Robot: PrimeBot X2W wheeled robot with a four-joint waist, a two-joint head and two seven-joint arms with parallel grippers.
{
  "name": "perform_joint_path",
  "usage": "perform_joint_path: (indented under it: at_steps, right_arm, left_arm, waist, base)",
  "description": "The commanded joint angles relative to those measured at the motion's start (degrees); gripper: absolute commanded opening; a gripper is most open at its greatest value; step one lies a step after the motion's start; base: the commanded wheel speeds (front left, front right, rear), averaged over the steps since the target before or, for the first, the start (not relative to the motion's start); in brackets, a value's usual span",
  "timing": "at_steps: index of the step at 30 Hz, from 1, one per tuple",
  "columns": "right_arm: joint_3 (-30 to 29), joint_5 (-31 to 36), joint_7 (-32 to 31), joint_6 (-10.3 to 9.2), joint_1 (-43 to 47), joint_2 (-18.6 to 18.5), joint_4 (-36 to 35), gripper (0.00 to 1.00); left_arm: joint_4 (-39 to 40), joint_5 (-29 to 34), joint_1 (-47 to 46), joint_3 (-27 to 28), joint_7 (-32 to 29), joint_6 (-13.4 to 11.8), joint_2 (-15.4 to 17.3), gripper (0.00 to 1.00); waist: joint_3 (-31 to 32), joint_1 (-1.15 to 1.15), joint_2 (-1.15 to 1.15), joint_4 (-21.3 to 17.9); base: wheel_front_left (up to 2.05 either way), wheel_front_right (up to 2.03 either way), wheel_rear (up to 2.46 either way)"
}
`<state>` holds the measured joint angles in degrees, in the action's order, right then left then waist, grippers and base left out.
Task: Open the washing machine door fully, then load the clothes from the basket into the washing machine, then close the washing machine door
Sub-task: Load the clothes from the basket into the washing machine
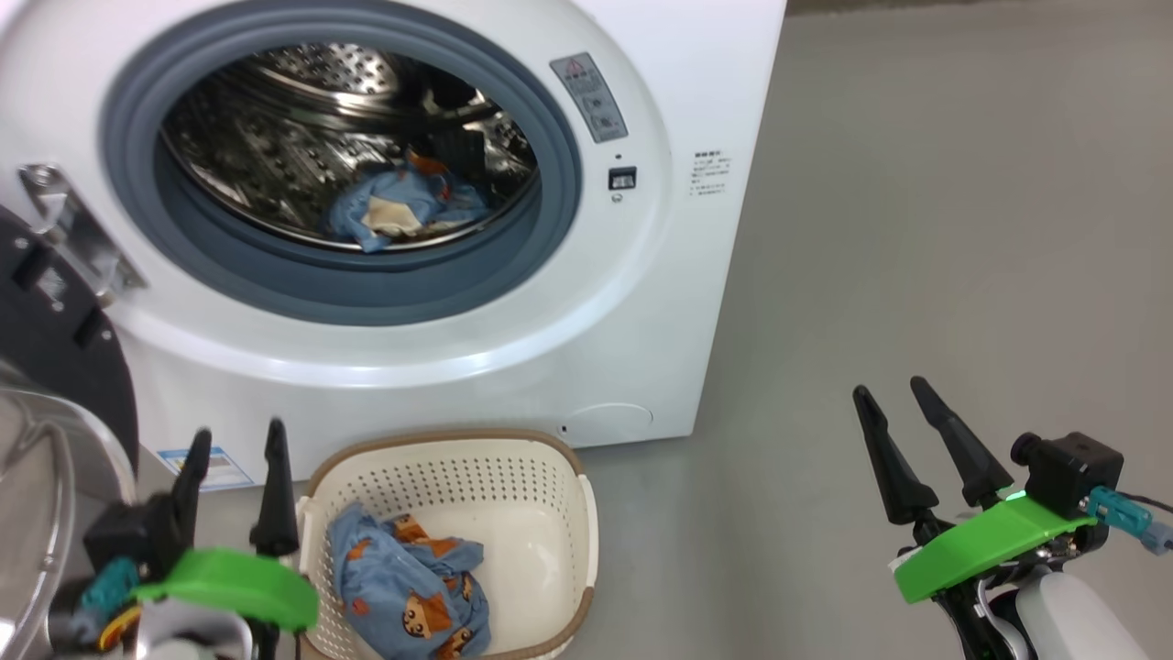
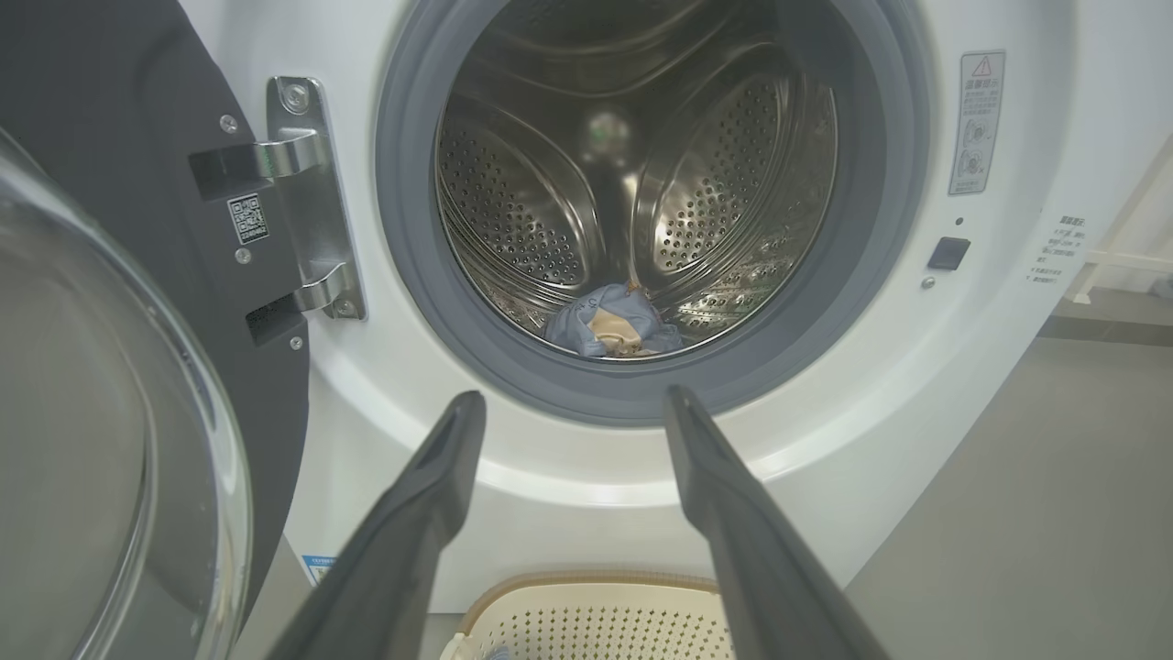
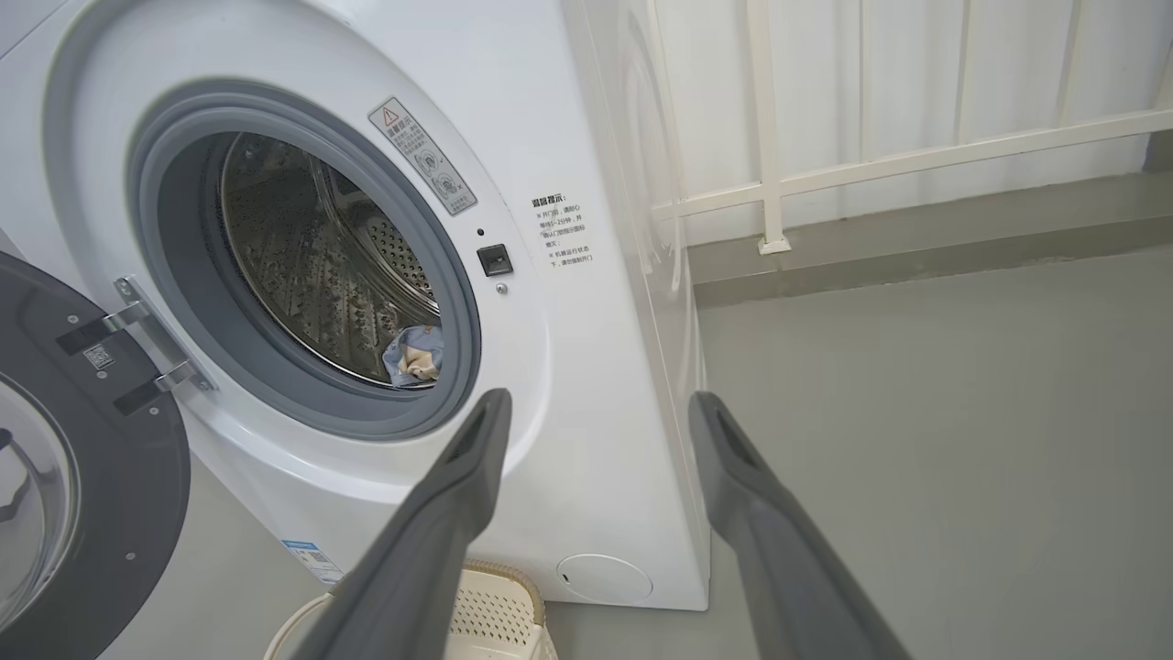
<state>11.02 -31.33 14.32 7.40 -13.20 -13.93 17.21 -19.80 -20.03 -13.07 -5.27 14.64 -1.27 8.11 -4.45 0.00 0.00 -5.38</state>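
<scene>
Washing machine door partly beyond left edge

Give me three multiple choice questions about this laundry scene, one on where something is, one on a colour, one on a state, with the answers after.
1. Where does the basket stand?
A. Inside the drum
B. On the floor in front of the washing machine
C. On top of the washing machine

2. What colour is the rubber seal round the opening?
A. Grey
B. Red
C. Yellow

3. How is the door right now?
A. Shut and latched
B. Taken off and lying flat
C. Swung wide open

Answers:
1 B: it sits on the floor just below the round opening.
2 A: the ring round the opening shows grey in every view.
3 C: its black rim and glass stand off to one side, leaving the opening uncovered.
</scene>
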Motion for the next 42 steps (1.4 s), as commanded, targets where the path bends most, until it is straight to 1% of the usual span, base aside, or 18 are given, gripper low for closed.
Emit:
perform_joint_path:
  at_steps: [1, 7, 14, 42]
  right_arm:
    - [1.4, 0.7, 0.7, 0.09, 0.5, -0.7, -1.4, 1.00]
    - [1.3, 0.8, 0.7, 0.09, 1.5, -1.0, -1.7, 1.00]
    - [1.5, 1.4, 0.7, 0.09, 2.2, -1.5, -1.7, 1.00]
    - [2.5, 1.8, 0.7, 0.09, 1.9, -2.3, -1.1, 1.00]
  left_arm:
    - [2.6, -0.7, 0.5, 2.2, 0.4, -0.4, 1.1, 1.00]
    - [7.2, -0.9, 5.8, 2.0, 0.4, -1.2, 0.6, 1.00]
    - [9.6, -1.9, 9.1, 1.7, -0.1, -0.9, 0.5, 1.00]
    - [10.9, -2.7, 9.8, 0.8, -0.5, -2.0, 1.2, 1.00]
  waist:
    - [1.2, 0.00, 0.00, 0.9]
    - [2.3, 0.00, 0.00, 1.2]
    - [3.2, 0.00, 0.00, 1.4]
    - [3.0, 0.00, 0.00, 1.4]
  base:
    - [0.00, 0.00, 0.00]
    - [0.00, 0.00, 0.00]
    - [0.00, 0.00, 0.00]
    - [0.00, 0.00, 0.00]
